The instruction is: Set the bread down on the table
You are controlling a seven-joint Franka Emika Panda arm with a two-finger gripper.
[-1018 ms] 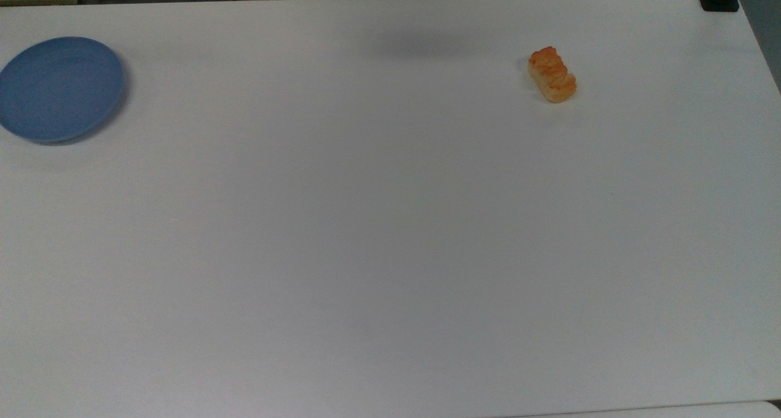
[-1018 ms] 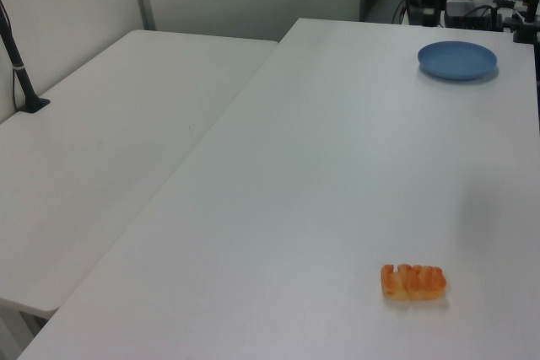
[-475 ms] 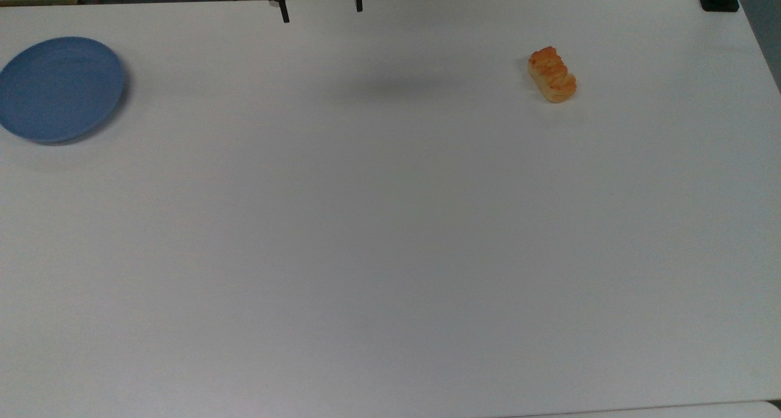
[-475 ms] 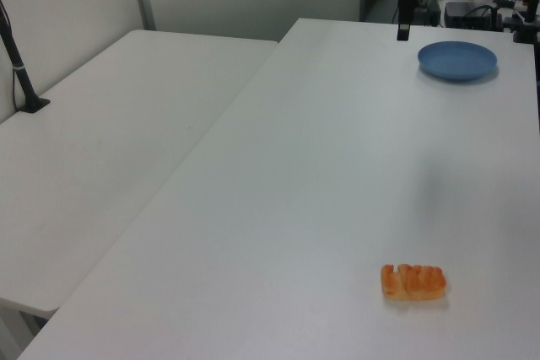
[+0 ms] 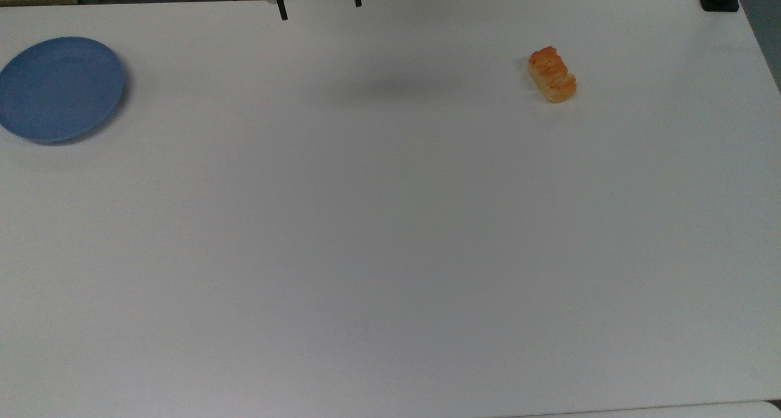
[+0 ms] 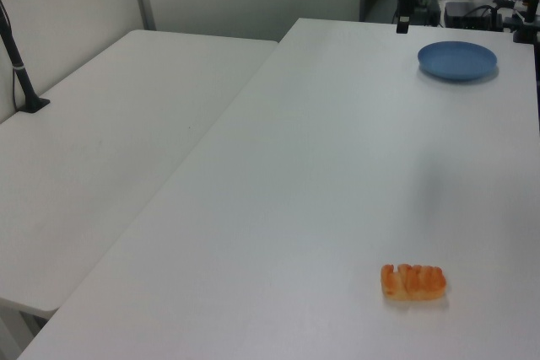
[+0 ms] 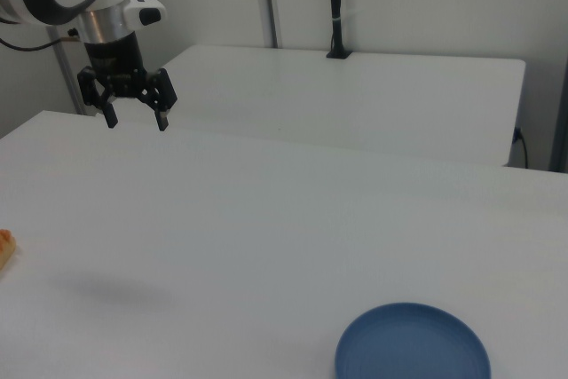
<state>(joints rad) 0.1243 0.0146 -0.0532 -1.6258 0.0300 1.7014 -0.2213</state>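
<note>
One bread [image 5: 551, 74] lies on the table [image 5: 390, 235] near the top view's upper right corner, well apart from the gripper [image 5: 318, 4], which hangs with fingers spread wide and empty above the far edge. Bare tabletop lies between them; a blue plate [image 5: 60, 88] sits at the top view's left edge.

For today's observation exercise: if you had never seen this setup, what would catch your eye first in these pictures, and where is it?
The golden-orange bread stands out, lying alone on the white table toward the top view's right. A round blue plate with nothing on it sits at the top view's far left. In the right view, the gripper hangs open above the table, holding nothing.
</note>
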